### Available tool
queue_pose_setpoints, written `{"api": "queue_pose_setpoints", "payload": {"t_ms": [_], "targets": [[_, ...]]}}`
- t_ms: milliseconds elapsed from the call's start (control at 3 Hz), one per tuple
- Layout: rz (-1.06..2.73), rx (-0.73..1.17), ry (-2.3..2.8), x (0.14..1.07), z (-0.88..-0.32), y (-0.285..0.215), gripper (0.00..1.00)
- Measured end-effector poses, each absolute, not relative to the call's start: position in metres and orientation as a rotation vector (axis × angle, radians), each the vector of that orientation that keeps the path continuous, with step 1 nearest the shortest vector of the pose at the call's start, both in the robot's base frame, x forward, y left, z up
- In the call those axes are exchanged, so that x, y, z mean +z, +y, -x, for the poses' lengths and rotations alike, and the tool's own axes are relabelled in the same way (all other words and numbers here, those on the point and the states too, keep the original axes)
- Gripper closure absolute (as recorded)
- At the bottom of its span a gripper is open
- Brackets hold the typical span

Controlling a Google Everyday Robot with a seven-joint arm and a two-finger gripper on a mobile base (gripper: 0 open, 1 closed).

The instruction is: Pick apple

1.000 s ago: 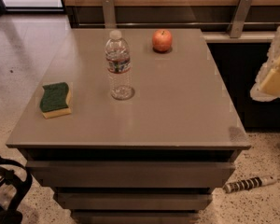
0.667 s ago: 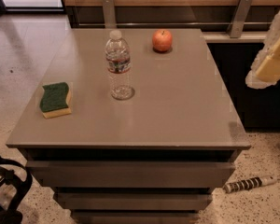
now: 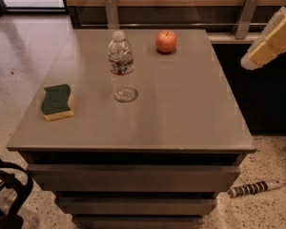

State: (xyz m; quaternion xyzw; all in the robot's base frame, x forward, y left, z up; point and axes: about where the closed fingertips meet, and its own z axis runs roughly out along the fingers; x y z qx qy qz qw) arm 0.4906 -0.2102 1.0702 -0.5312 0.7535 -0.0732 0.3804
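Observation:
The apple [image 3: 166, 41] is small, round and red-orange. It stands on the far side of the grey table [image 3: 181, 113], right of centre. My gripper [image 3: 270, 43] shows as a cream-coloured part at the right edge of the view, raised beyond the table's right side. It is well to the right of the apple and holds nothing that I can see.
A clear water bottle [image 3: 121, 67] stands upright near the table's middle, left of and nearer than the apple. A green and yellow sponge [image 3: 56, 101] lies at the left edge. A wooden wall with metal brackets [image 3: 111, 9] runs behind. A power strip [image 3: 254, 188] lies on the floor at the right.
My gripper has moved farther away at the right edge of the view. The apple, bottle and sponge have not moved.

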Motion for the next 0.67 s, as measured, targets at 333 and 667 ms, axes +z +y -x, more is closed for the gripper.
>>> {"api": "queue_pose_setpoints", "payload": {"t_ms": [333, 667], "targets": [[1.232, -0.119, 1.903, 1.053, -0.524, -0.224, 0.00], [1.153, -0.024, 1.880, 1.032, -0.555, -0.220, 0.00]]}}
